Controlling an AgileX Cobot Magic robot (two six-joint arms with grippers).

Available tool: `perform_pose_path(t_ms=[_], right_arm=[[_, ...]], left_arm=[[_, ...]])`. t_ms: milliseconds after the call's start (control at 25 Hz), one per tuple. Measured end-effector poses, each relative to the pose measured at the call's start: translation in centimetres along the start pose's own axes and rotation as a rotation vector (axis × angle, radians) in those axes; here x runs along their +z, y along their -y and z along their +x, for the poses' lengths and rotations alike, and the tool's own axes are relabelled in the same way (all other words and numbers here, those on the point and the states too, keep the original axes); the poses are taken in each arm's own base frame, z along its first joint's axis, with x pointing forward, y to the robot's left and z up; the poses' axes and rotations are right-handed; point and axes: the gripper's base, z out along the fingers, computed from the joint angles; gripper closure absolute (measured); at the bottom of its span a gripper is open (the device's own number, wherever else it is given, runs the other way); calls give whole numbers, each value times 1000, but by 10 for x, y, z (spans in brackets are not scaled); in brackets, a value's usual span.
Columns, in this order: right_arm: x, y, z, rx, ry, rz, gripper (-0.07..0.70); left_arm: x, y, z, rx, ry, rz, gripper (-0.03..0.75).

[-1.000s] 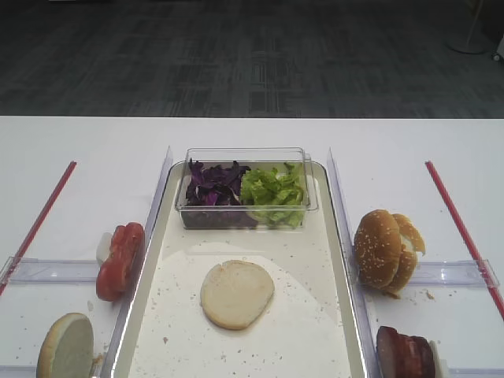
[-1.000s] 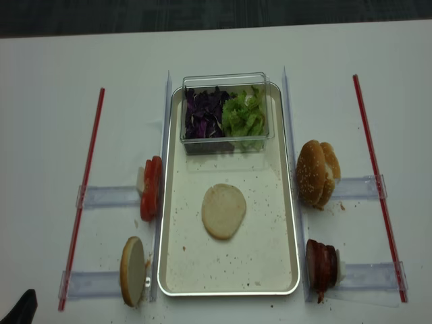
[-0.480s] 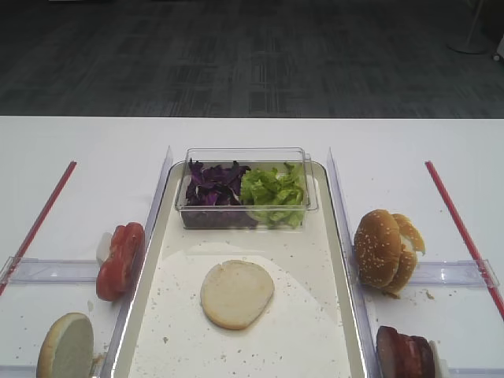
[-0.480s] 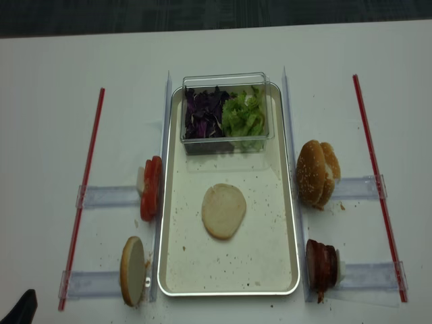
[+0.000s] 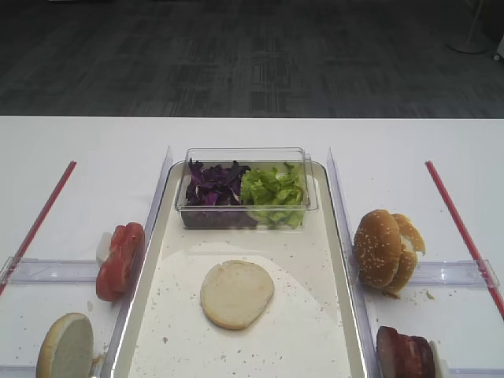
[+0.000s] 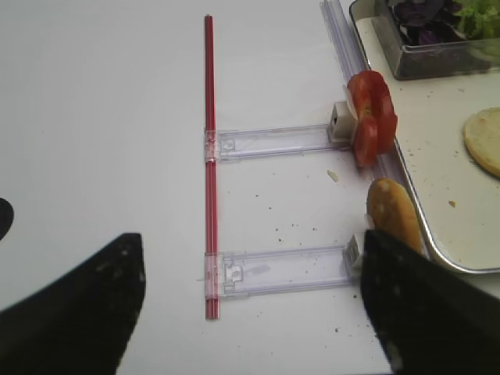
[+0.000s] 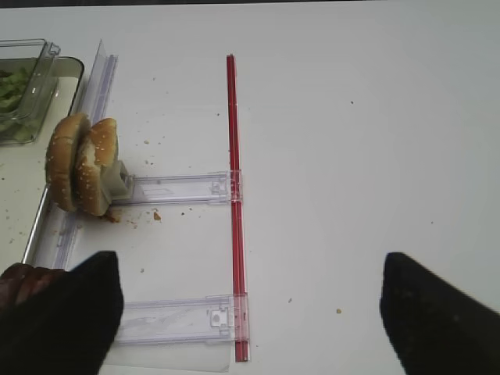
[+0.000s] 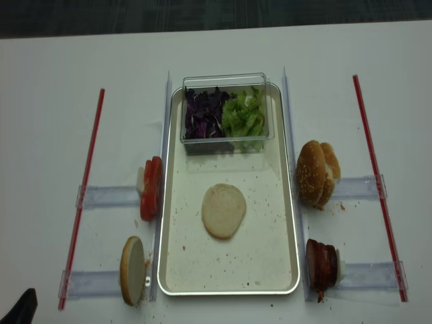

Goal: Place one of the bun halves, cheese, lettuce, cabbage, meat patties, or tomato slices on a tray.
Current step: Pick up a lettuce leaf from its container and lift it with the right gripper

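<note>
Right now your right tool (image 7: pixel 250 312) hangs spread wide and empty over the desk (image 7: pixel 351 156), your left tool (image 6: pixel 250 312) likewise, while one bun half (image 8: pixel 223 210) lies cut-face-up mid-tray (image 8: pixel 172 202).

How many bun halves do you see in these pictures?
4. One bun half lies cut face up on the tray. One stands on edge left of the tray. Two stand together on its right; more may be hidden behind them.

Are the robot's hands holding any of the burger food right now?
No. The right gripper and the left gripper are both open and hold nothing.
</note>
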Motion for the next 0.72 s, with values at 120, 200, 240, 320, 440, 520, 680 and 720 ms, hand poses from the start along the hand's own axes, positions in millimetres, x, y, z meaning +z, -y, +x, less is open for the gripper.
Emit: perform_pose_path(t_ms=[120,200,240,320,440,520,680,720], right_arm=[[2,0,-2,1,-20,-2,-46],[8,-1,-6,10,-65,-15,-46],[11,-2,-7,16,-87,-26,-46],[17,-4,-14,30,-136,-46,-46],[27,-6,-29,49,-197,-68,-46],[36,-6,-38,57,-253,-72,-46],[62,-6,-53,74,-401,-76,-46],[70,-5,-55,77,-444,-74,-46]], left_arm=[[0,0,0,0,0,0,191],[0,0,0,0,0,0,191],[0,0,0,0,0,0,191],[0,0,0,0,0,0,191],[0,0,0,0,0,0,191],[0,0,0,0,0,0,191],[0,0,0,0,0,0,191],[0,0,0,0,0,0,191]])
